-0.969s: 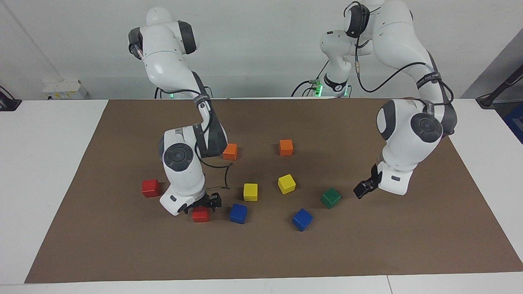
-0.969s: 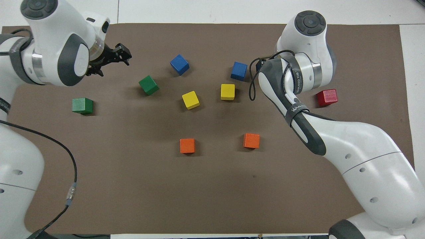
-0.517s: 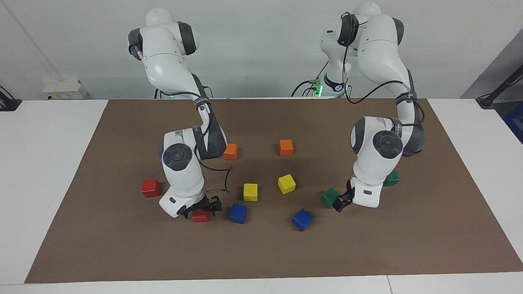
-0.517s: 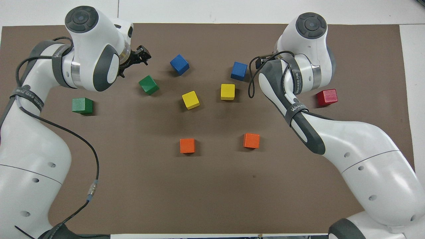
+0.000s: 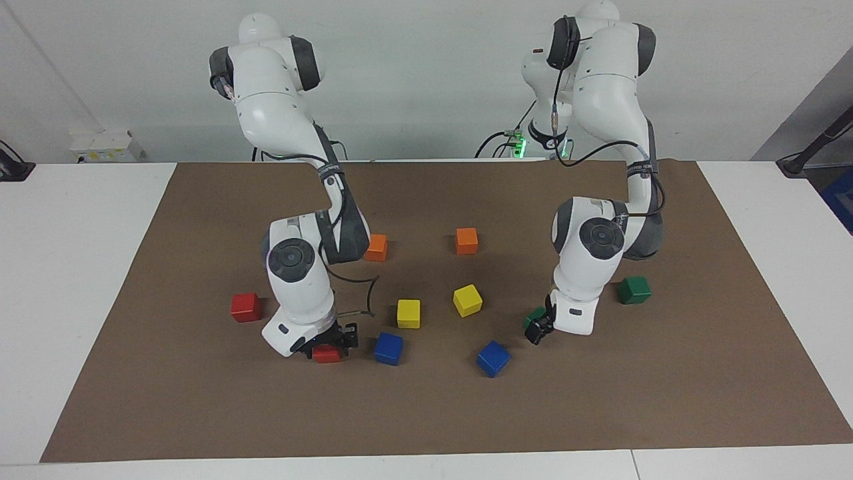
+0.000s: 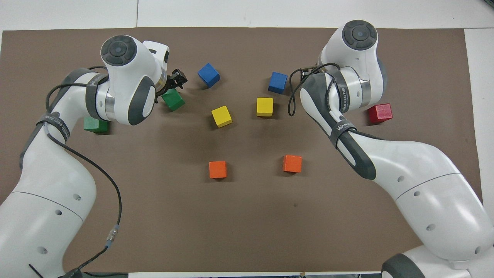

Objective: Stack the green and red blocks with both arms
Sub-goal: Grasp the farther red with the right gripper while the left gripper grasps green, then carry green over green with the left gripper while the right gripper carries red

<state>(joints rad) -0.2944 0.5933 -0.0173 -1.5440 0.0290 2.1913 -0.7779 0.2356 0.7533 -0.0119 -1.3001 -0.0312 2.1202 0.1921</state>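
My right gripper (image 5: 328, 341) is open and low on the mat, its fingers on either side of a red block (image 5: 326, 355); in the overhead view my right arm hides both. A second red block (image 5: 246, 307) lies toward the right arm's end of the table and also shows in the overhead view (image 6: 379, 112). My left gripper (image 5: 538, 329) is open, just over a green block (image 5: 532, 316), and both show in the overhead view, gripper (image 6: 177, 79) and block (image 6: 173, 100). A second green block (image 5: 633, 290) lies toward the left arm's end.
Two blue blocks (image 5: 388, 348) (image 5: 493, 358), two yellow blocks (image 5: 408, 313) (image 5: 467, 300) and two orange blocks (image 5: 376, 247) (image 5: 466, 241) lie between the arms on the brown mat (image 5: 426, 413). One blue block sits close beside the red block under my right gripper.
My left arm has swung in from its end of the table and come down over the green block. My right gripper has lowered onto the red block.
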